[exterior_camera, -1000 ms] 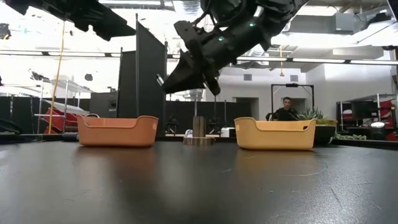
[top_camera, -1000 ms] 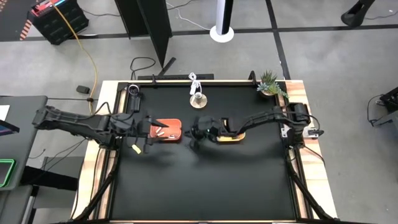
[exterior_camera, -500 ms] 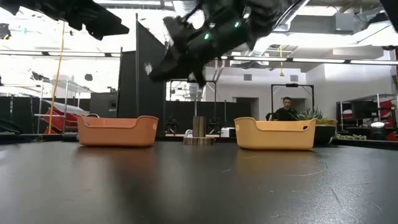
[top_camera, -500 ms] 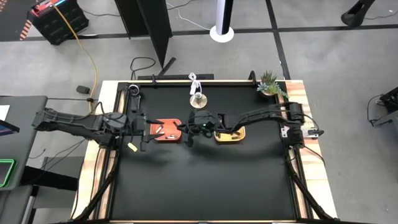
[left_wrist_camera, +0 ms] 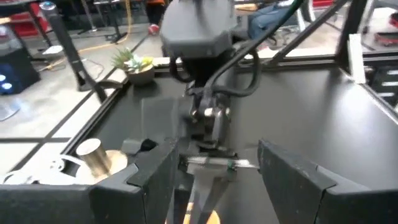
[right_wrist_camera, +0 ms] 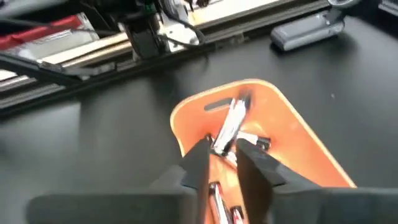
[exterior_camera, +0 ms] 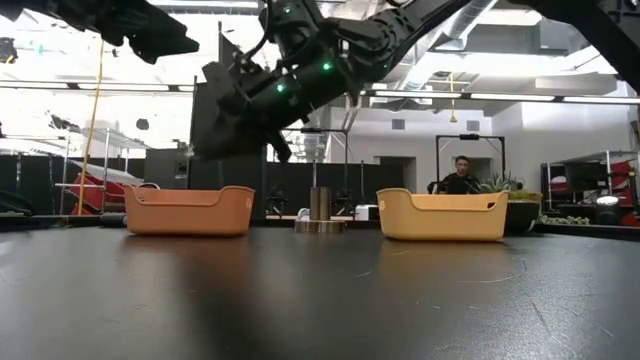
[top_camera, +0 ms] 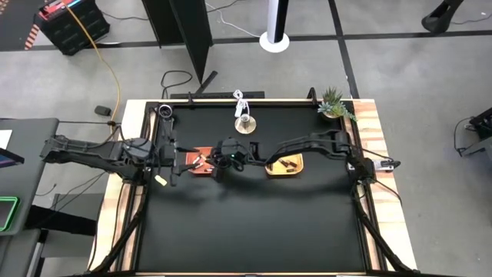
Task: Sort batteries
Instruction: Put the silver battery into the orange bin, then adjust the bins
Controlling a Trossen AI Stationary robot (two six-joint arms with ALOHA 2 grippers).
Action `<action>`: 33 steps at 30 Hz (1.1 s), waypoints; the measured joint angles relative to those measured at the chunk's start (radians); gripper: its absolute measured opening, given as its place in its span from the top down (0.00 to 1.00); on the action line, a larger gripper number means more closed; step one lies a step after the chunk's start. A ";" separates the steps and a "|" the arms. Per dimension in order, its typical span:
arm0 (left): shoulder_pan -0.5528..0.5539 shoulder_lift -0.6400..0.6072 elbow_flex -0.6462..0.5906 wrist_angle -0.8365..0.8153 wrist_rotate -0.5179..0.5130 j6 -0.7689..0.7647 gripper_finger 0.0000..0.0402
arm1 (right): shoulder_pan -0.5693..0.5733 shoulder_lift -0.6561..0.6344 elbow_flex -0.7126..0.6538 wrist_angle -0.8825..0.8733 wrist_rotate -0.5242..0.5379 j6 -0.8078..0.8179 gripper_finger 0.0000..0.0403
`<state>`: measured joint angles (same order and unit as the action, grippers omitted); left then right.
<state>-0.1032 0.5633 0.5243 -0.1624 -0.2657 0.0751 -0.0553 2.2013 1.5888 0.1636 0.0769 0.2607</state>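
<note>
While hanging over the orange tray, just left of the worktop's centre, the right gripper pinches a silvery battery between its nearly closed fingers (cell upright, its top poking out above the fingertips). Directly beneath, inside the tray, more silvery batteries lying loose on the floor. Seen from above, the same gripper covering the tray's right end, arm stretched in from the right edge of the worktop. To the right, near the centre, the yellow tray with dark batteries in it, well clear of both grippers. Left gripper raised just off the orange tray's left end, jaws spread wide and empty, fingers framing the other arm's wrist. Toward the rear edge, a round metal-and-wood object with a white cable; at the rear right corner, a small plant. Beyond the table in the low view, a seated person.
</note>
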 joint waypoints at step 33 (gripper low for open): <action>0.000 -0.068 -0.023 -0.499 -0.364 -0.519 0.98 | 0.037 -0.865 -0.827 -0.163 0.415 -0.013 0.97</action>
<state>-0.1036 0.4952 0.5014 -0.6612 -0.6301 -0.4435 -0.0183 1.3364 0.7614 0.0007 0.4916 0.2479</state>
